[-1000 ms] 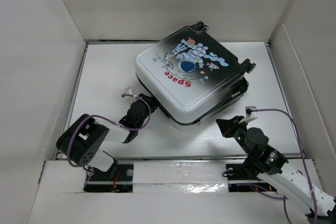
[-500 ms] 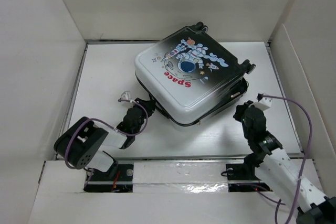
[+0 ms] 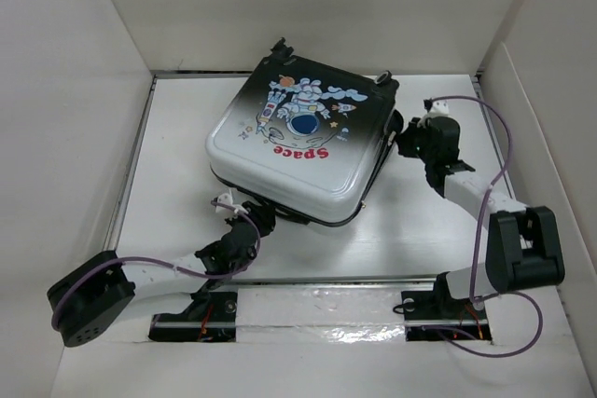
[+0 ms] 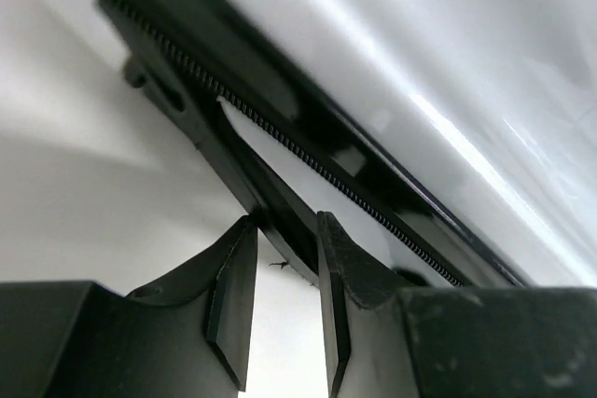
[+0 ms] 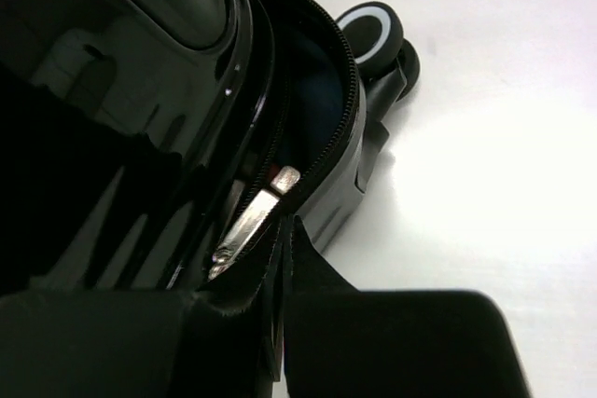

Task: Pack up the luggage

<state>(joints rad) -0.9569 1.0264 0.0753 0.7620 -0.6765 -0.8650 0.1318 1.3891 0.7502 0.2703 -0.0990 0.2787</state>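
While right gripper sits closed, left gripper, ajar, faces luggage.

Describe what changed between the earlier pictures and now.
The luggage slid left and turned. The right gripper swung from its near right corner to its far right side, and is shut by the zip. The left gripper kept to the near edge. The lid stayed down.

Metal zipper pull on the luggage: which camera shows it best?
The right wrist view: the metal zipper pull sits close up in the gaping seam of the luggage, just beyond the jaws. The top external view shows the whole shell, the pull too small to find. The left wrist view shows only zipper teeth.
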